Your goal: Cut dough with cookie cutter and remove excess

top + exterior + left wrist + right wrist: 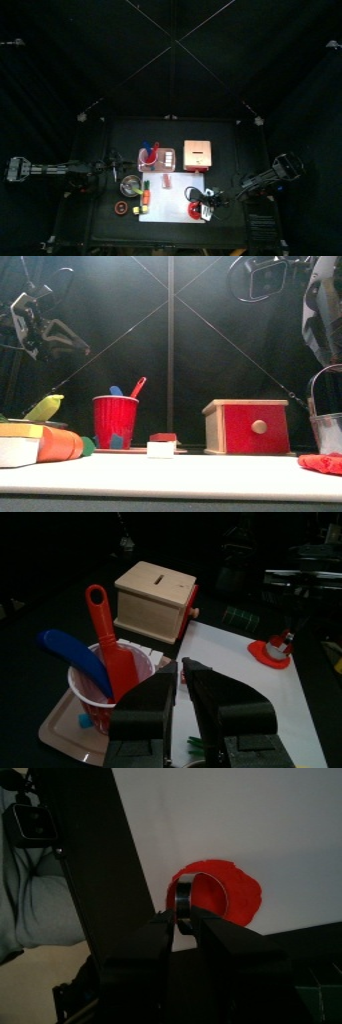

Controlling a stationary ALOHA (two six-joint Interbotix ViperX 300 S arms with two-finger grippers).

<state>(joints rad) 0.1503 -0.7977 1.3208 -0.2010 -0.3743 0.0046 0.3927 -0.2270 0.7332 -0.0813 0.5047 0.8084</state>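
The dough (230, 890) is a small flat red blob on the white sheet (227, 818), near the table's front right. My right gripper (187, 918) hangs just over it, shut on a metal ring cookie cutter (182, 898). From the front, the cutter (326, 416) rests on the dough (321, 463). In the top view the right gripper (211, 196) sits beside the dough (201, 211). My left gripper (183, 674) is open and holds nothing; it hangs high at the left (40, 326), facing the red cup (100, 687).
A red cup (115, 421) with a blue and a red tool stands at the back left. To its right is a tan box (247, 426) with a red front. A small red-and-white block (163, 444) lies between them. Coloured toy foods lie at the far left.
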